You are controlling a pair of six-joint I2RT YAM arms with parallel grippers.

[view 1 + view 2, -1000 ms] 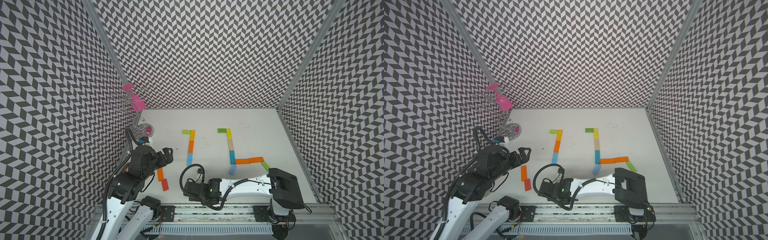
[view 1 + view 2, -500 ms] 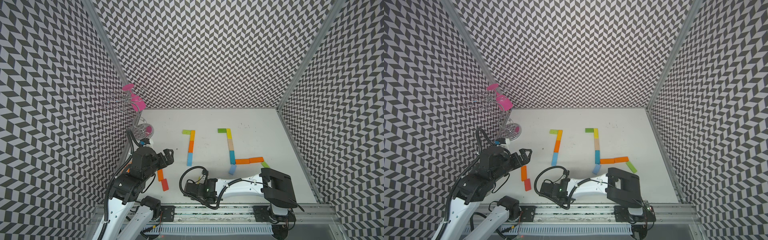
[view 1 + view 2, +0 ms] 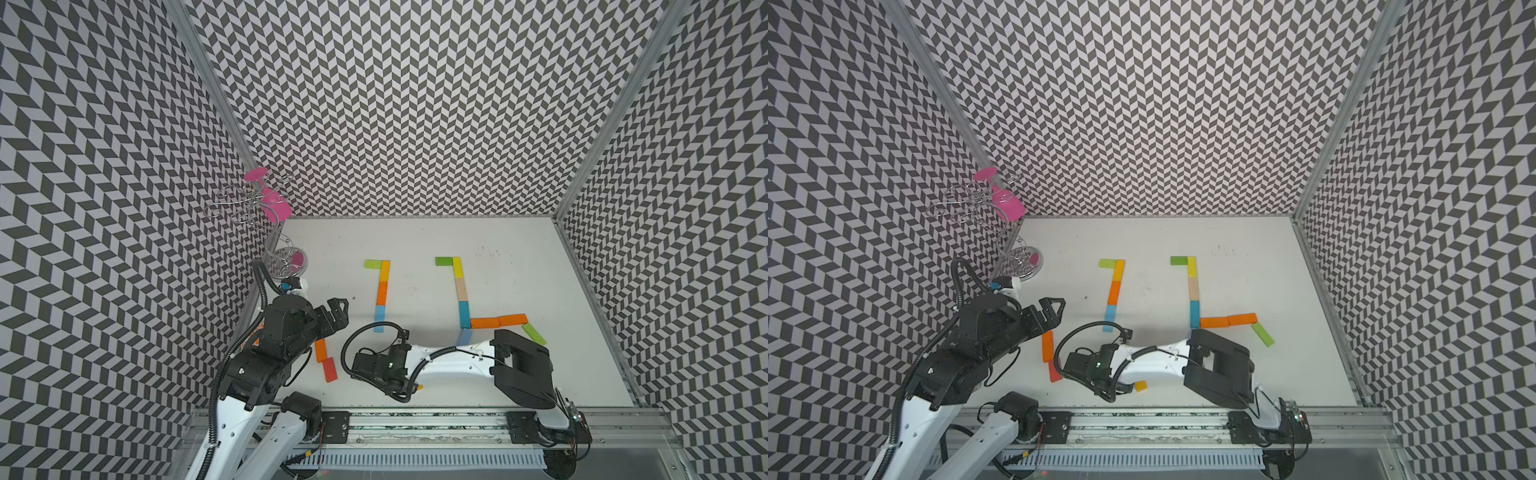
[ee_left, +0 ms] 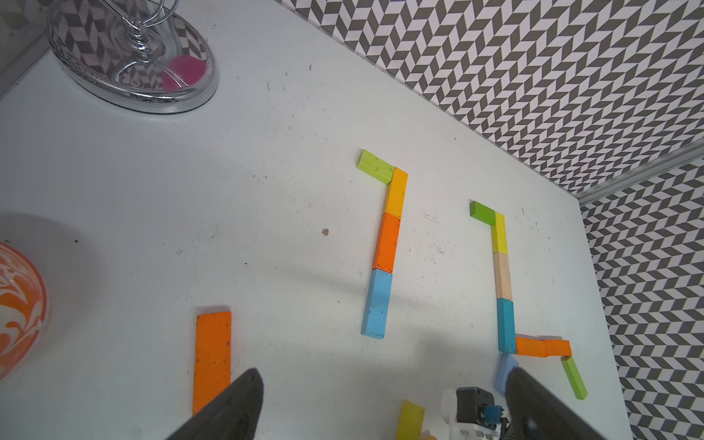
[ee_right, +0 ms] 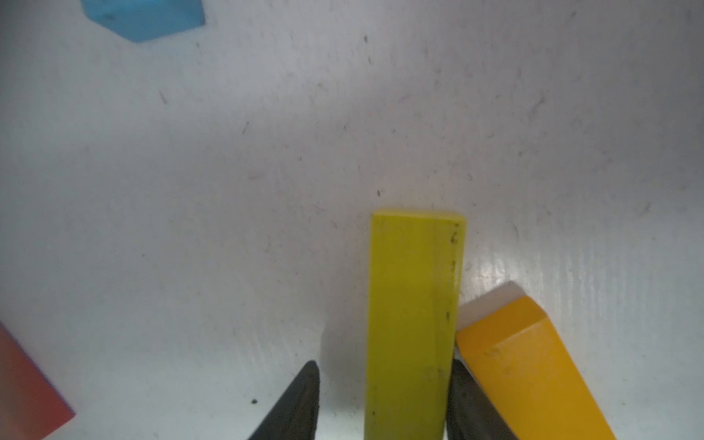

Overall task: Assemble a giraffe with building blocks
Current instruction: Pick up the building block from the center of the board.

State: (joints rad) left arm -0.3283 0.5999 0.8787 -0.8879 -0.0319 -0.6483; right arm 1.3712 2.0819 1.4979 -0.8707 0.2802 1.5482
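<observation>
Our right hand (image 5: 384, 381) had narrowed over the last second around the yellow block (image 5: 413, 304). One finger (image 5: 468, 400) lay against its side and the other stood just short, so nothing was gripped yet. An amber block (image 5: 525, 362) lay just beside it. Our left hand (image 4: 381, 415) hung wide open, empty. On the desk (image 3: 519, 249) the rows of blocks (image 3: 461, 286) lay unfinished. We judged a pickup was imminent.

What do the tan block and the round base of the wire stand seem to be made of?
Tan block: likely bare wood, matte; pale wood colour, no paint visible. Round base: likely polished metal or mirror glass; it reflects the chevron wall.
</observation>
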